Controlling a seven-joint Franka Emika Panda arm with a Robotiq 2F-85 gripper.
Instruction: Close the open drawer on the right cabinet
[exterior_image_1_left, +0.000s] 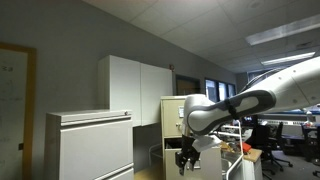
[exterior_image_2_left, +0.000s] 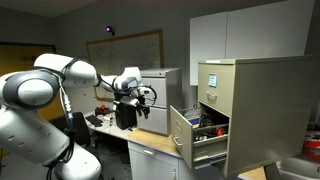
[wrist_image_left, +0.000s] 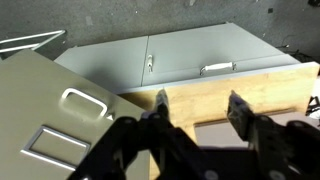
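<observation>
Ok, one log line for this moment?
beige metal filing drawer: open | hand: open, empty, apart from drawer | closing: not started

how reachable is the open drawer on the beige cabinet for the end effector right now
Probably yes, it looks reachable. The end effector hangs open in mid-air, apart from the drawer, and no object shows in the gap between them. The drawer front faces toward it, so a push looks feasible.

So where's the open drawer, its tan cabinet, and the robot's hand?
open drawer (exterior_image_2_left: 181, 133), in an exterior view, on its front panel.
tan cabinet (exterior_image_2_left: 275, 110), in an exterior view, on its side wall.
hand (wrist_image_left: 199, 108), wrist view, midway between its two fingertips.
</observation>
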